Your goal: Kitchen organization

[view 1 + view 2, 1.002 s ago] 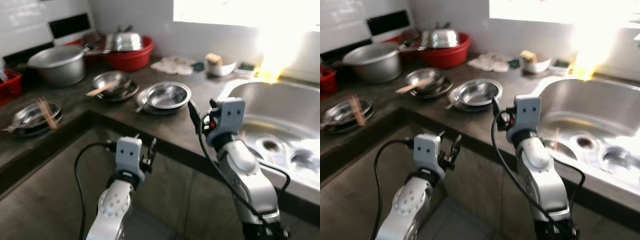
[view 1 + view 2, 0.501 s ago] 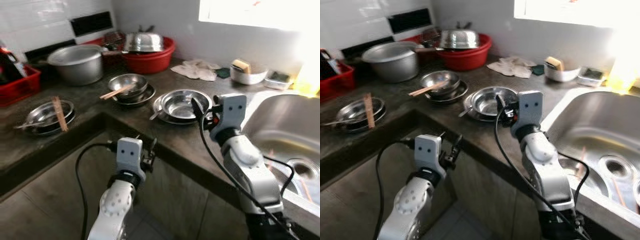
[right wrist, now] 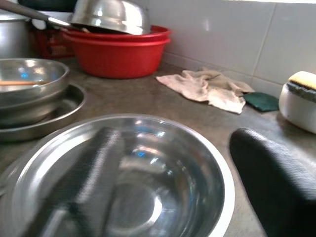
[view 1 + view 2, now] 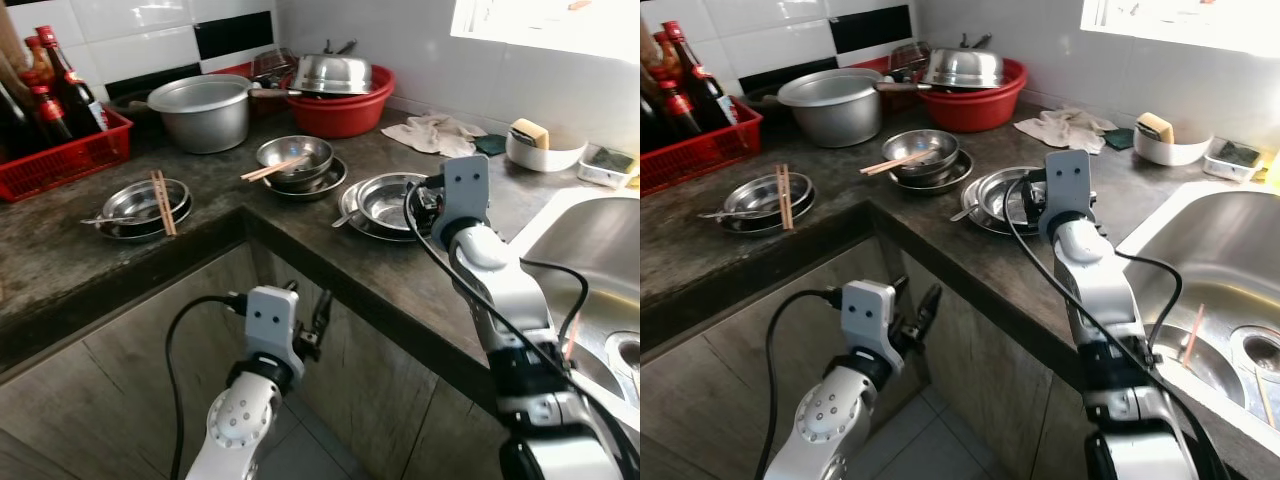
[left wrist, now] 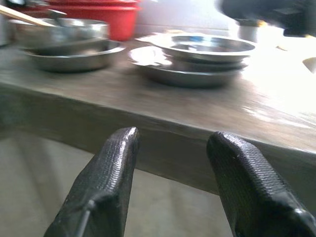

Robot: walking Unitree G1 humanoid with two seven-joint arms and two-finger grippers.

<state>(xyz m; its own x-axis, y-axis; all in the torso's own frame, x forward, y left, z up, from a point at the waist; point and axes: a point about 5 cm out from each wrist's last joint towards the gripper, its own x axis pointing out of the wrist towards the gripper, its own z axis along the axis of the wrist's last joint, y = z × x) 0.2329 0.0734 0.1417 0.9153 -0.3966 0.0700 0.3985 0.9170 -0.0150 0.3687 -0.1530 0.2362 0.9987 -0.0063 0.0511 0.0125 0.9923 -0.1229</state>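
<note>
Sitting on the dark stone counter (image 4: pixel 90 250), near its inner corner: a shiny round steel bowl (image 4: pixel 392 199) stacked on a wider steel plate (image 4: pixel 349 205), with a spoon handle (image 4: pixel 340 217) poking out beneath. Hovering right at the bowl's near rim, fingers spread apart and gripping nothing: the right gripper (image 3: pixel 187 173), one finger (image 3: pixel 276 182) outside the rim, the other blurred over the bowl's hollow. Hanging lower, in front of the counter's edge and short of it, fingers likewise parted and empty: the left gripper (image 5: pixel 170 148).

Lying just beyond: a second steel bowl with wooden chopsticks (image 4: pixel 272 167) across it; further left, a flat steel dish (image 4: pixel 135 205) bearing another chopstick pair. Standing against the tiled wall: a big aluminium pot (image 4: pixel 205 110), a red plastic basin (image 4: pixel 345 105) holding an upturned steel bowl, a red crate of bottles (image 4: pixel 55 140). Resting toward the steel sink (image 4: pixel 1200 290): a crumpled beige cloth (image 4: pixel 440 132) and a white dish with a sponge (image 4: pixel 540 145).
</note>
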